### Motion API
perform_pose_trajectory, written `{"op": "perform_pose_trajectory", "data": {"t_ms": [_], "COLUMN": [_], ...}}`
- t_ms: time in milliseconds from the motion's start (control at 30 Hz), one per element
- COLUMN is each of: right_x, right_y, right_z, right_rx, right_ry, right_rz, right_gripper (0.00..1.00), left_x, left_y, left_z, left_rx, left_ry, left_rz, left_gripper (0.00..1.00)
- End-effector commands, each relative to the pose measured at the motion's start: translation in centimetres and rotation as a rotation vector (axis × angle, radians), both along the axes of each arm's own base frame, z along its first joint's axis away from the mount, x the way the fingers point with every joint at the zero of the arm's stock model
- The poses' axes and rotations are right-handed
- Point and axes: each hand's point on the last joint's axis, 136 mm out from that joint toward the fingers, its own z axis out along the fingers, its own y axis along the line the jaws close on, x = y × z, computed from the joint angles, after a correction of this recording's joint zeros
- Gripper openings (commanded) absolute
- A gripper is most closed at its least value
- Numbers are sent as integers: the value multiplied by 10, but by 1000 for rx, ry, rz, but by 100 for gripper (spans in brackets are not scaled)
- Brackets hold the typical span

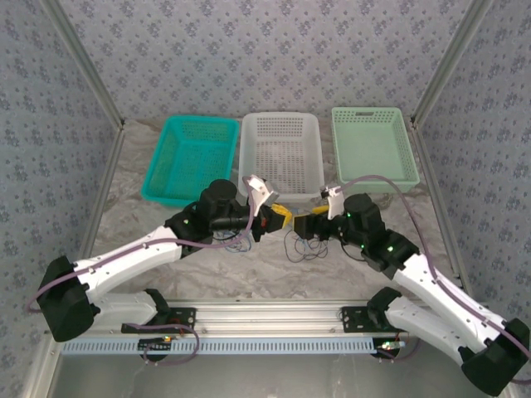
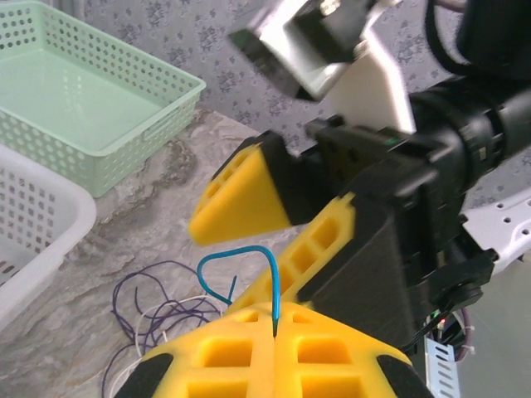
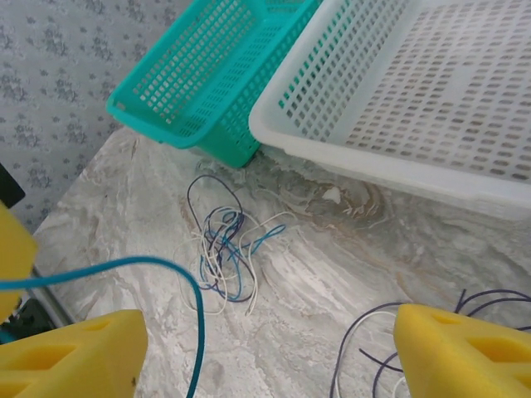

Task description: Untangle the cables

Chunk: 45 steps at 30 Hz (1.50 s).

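Left gripper pinches the blue cable; right gripper is spread. Other cables lie tangled near the teal basket. They look limp and featherlight, so I'd grab a free loop.

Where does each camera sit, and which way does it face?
Top external: above and behind, looking down on the table, left arm and right arm.
Left wrist: faces right past the left gripper, shut on the blue cable, toward the right arm and green basket.
Right wrist: faces left between the fingers of the open right gripper toward the teal basket.
Shared by both wrist views: blue cable, white basket.
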Motion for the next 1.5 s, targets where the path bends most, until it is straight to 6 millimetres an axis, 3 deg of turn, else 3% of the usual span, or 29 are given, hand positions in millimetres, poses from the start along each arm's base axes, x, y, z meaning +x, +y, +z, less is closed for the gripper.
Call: {"op": "perform_pose_trajectory", "data": {"t_ms": [0, 133, 300, 433, 700, 867, 933, 1000, 1133, 1267, 1467], "right_x": [2, 9, 13, 18, 28, 39, 42, 47, 63, 87, 138], "right_y": [11, 11, -7, -27, -37, -42, -40, -39, -44, -39, -21], "right_z": [1, -2, -19, -29, -27, -14, -7, -3, 0, 4, 5], "right_rx": [2, -17, -156, -331, -454, -461, -454, -458, -458, -434, -450], "right_ry": [-19, -32, -29, -31, -84, -132, -139, -128, -58, -4, 68], "right_rz": [45, 26, -31, -67, -115, -185, -189, -206, -293, -328, -329], "right_gripper": [76, 67, 36, 20, 11, 6, 5, 5, 3, 3, 6], "left_x": [-5, -9, -12, -14, -17, -6, 0, 7, 21, 27, 30], "left_y": [-5, -6, -3, 0, -1, 2, 3, 4, 12, 30, 52], "left_z": [13, 12, 6, -9, -21, -37, -41, -42, -25, -14, -27], "left_rx": [-59, -62, -16, 79, 117, 192, 215, 219, 138, 68, 100], "left_ry": [-5, 3, 7, 45, 106, 151, 161, 157, 90, 15, 22], "left_rz": [-42, -70, -83, -106, -138, -86, -55, -14, 97, 194, 293], "left_gripper": [1, 1, 2, 3, 5, 11, 22, 24, 40, 56, 70]}}
